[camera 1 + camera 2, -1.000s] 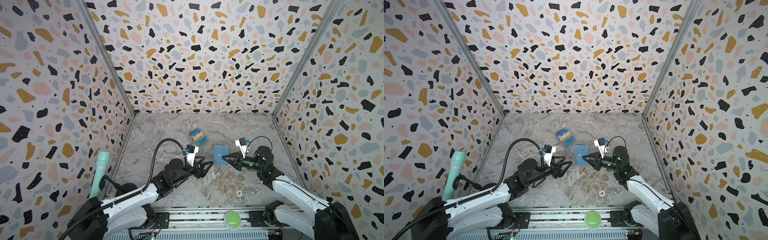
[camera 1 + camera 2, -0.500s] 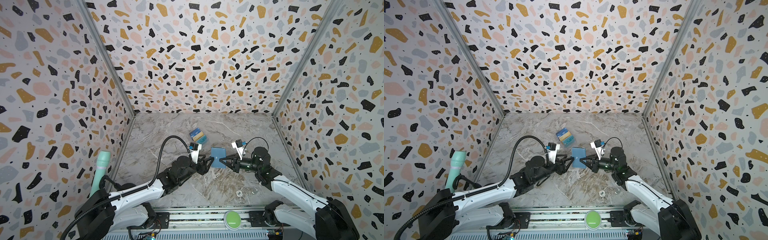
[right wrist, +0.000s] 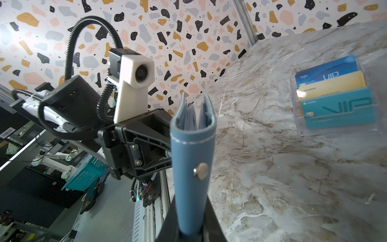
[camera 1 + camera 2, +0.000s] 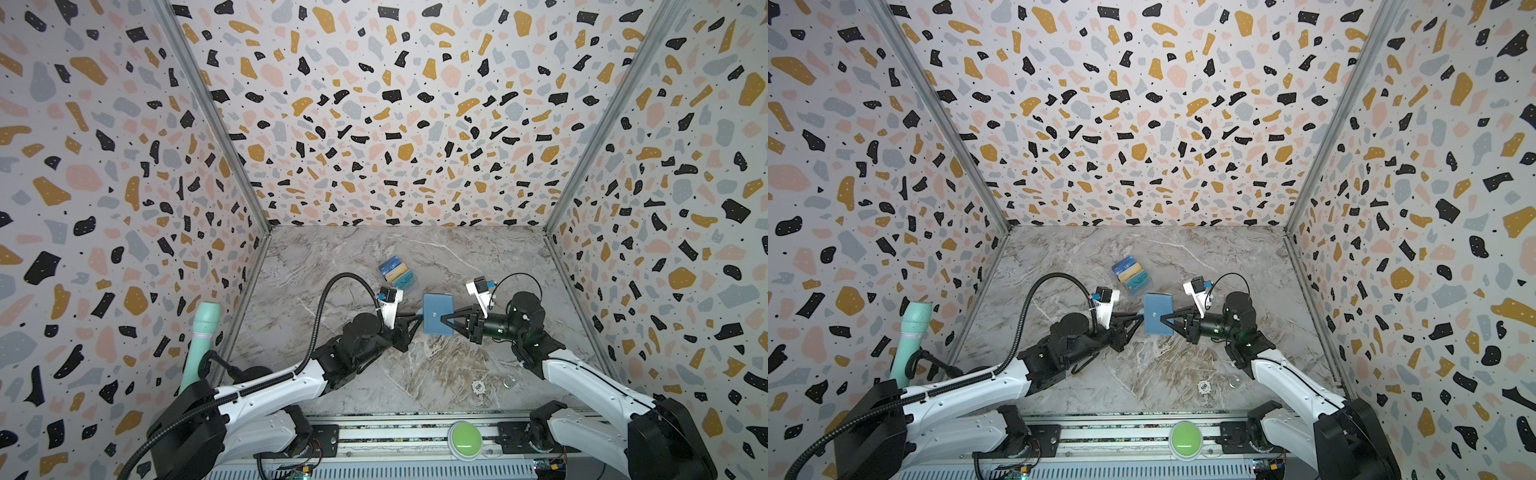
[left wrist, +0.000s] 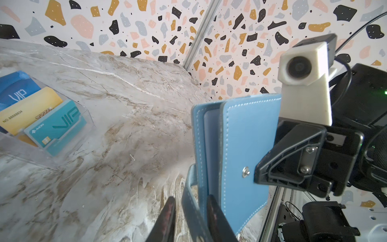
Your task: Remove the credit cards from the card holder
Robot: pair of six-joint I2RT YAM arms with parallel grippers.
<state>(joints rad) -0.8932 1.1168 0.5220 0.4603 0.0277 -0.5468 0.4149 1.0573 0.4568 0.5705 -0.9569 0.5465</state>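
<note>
In both top views your card holder (image 4: 437, 313) (image 4: 1158, 313) is held over the worktop (image 4: 332, 266), clamped at one edge by the right jaws; the left jaws reach its opposite edge; the credit cards (image 4: 397, 272) sit just behind. Left wrist: the left jaws straddle the strap tab (image 5: 188, 201), slightly apart; the cards fill a clear stand (image 5: 88, 123). Right wrist: the right jaws grip the card holder (image 3: 192, 159).

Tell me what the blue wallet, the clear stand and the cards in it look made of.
Blue wallet: leather or faux leather, matte, with white stitching and a metal snap. Clear stand: see-through glossy plastic, likely acrylic. Cards: thin printed plastic, slight sheen, apparently.
</note>
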